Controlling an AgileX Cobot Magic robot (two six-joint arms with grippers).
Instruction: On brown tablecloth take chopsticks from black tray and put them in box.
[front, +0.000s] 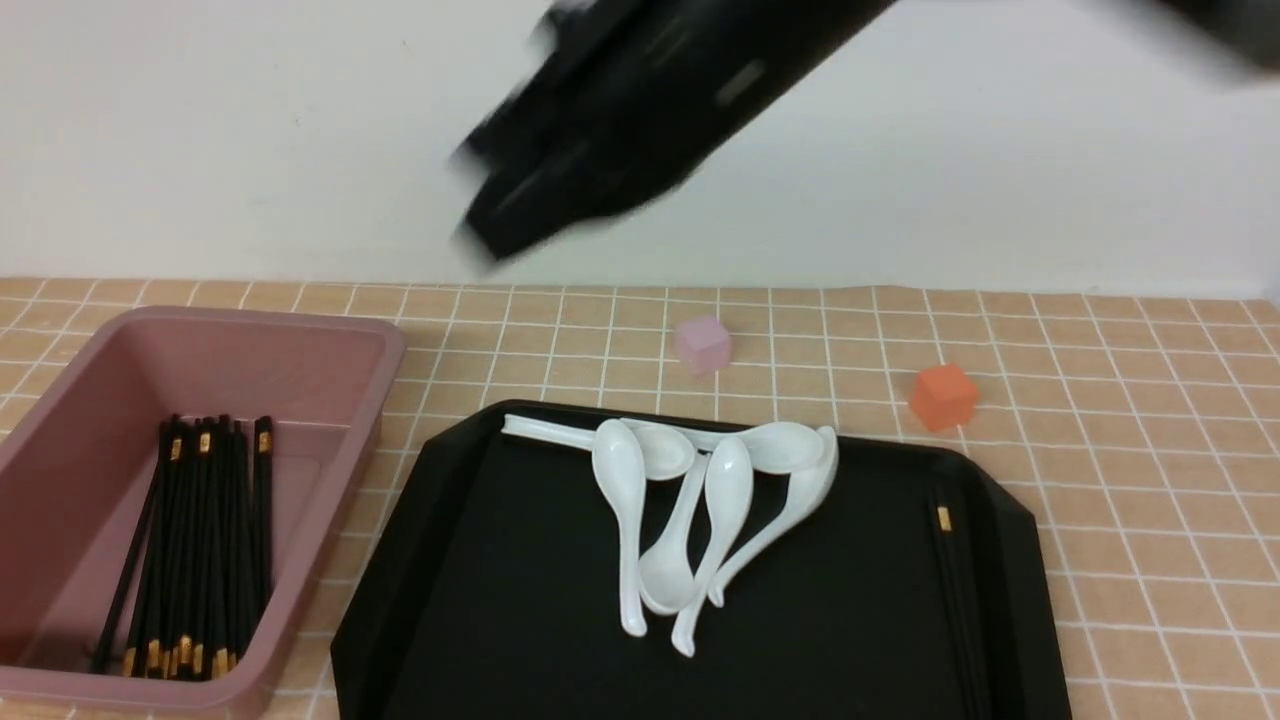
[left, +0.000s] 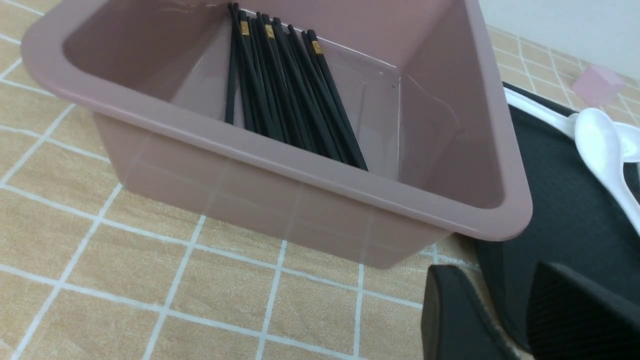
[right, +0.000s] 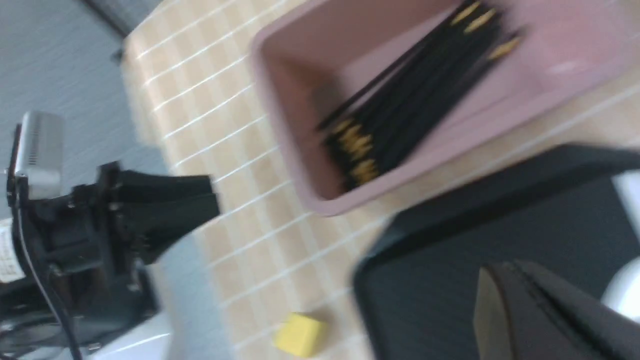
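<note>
Most chopsticks lie in box, just beside black tray. Last chopsticks lie on black tray, at side away from box, apart from white spoons.

Right gripper is high over black tray, jaws clenched, nothing in them. Left gripper is near box corner, jaws released, empty.

Step, I think: fetch last sticks. Next move needs right jaws opened, lowered over them, then a pinch.

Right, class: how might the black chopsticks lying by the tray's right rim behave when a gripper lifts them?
Probably stiff: the chopsticks look straight and thin. Likely light and slippery, with slim, smooth-looking shafts, so they may pivot in a pinch. Lying flat beside the raised rim of the black tray, they could be awkward to grasp.
</note>
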